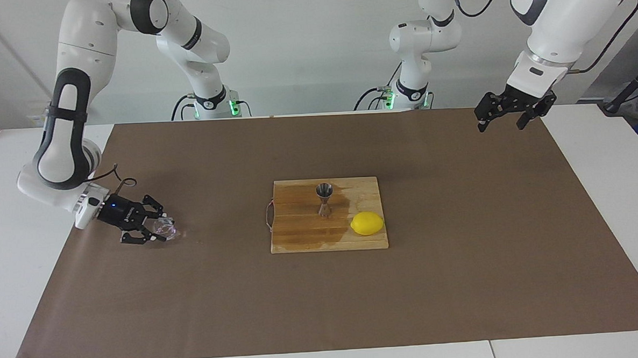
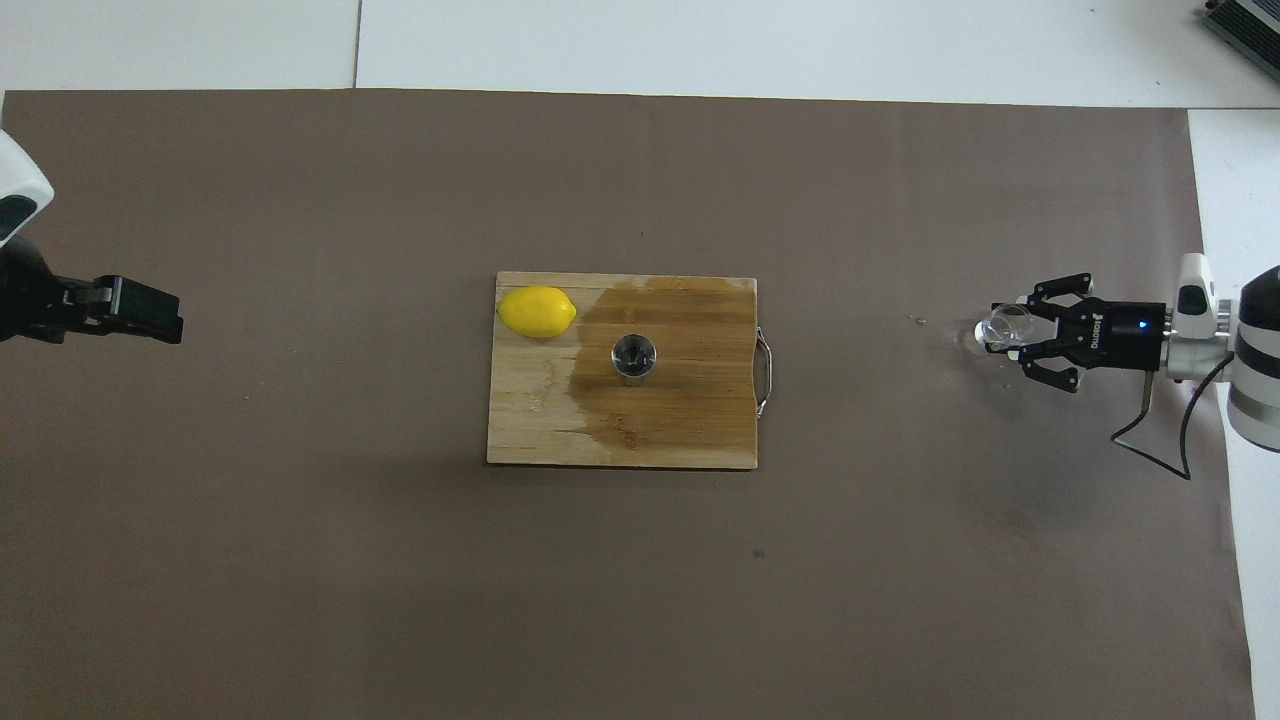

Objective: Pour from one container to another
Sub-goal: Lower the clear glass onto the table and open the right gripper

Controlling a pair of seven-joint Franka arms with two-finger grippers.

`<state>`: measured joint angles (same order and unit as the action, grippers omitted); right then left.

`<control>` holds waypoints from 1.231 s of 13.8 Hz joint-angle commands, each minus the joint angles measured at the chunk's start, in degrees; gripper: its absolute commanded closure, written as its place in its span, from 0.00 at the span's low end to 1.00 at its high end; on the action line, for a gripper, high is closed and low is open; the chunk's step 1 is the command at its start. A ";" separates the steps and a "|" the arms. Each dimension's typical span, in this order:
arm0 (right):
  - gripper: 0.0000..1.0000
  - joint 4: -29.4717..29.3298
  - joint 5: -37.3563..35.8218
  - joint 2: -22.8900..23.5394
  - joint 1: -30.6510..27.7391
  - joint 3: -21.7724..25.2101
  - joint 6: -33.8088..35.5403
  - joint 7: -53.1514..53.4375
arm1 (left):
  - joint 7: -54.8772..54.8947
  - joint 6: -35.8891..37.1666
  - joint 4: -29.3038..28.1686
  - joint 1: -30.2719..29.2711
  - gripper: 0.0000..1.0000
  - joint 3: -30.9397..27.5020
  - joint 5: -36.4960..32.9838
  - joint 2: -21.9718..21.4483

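Note:
The small clear glass cup (image 1: 164, 226) (image 2: 1003, 327) is low over the brown mat at the right arm's end of the table. My right gripper (image 1: 159, 228) (image 2: 1004, 331) is shut on it, reaching in at a downward slant from the side. The steel hourglass jigger (image 1: 324, 198) (image 2: 633, 357) stands upright on the wooden cutting board (image 1: 300, 236) (image 2: 690, 430) in the middle of the mat, well apart from the cup. My left gripper (image 1: 501, 126) (image 2: 168, 322) waits open and empty, raised over the mat's edge at the left arm's end.
A yellow lemon (image 1: 367, 223) (image 2: 537, 311) lies on the board's corner, farther from the robots than the jigger and toward the left arm's end. A dark wet patch covers much of the board around the jigger. The brown mat (image 1: 463, 280) covers most of the table.

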<state>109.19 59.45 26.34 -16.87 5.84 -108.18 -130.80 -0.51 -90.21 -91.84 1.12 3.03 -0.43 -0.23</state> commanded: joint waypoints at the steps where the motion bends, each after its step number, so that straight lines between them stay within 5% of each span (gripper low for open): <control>1: 1.00 3.48 1.72 -1.82 -1.41 -0.74 0.78 -3.31 | 0.34 0.30 -1.24 -0.24 0.00 0.13 -0.45 -1.44; 13: 0.95 5.60 3.57 -2.26 -2.03 -0.74 -2.47 -5.69 | 0.34 0.38 -1.24 -0.24 0.00 0.04 -0.45 -1.44; 14: 0.78 5.60 3.74 -2.26 -1.85 -0.74 -2.73 -5.60 | 0.34 0.38 -1.33 -0.24 0.00 0.13 -0.45 -1.44; 15: 0.26 5.60 4.18 -2.26 -1.85 -0.74 -3.43 -5.51 | 0.34 0.38 -1.24 -0.24 0.00 0.13 -0.45 -1.44; 16: 0.00 5.60 4.18 -2.26 -1.85 -0.74 -3.53 -5.51 | 0.34 0.38 -1.24 -0.24 0.00 0.13 -0.45 -1.44; 17: 0.00 5.51 4.18 -2.26 -1.85 -0.74 -3.00 -5.43 | 0.34 0.38 -1.33 -0.24 0.00 0.13 -0.45 -1.44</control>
<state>112.77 61.73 25.57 -18.09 5.83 -110.33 -134.76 -0.51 -90.21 -91.84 1.12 3.03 -0.43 -0.23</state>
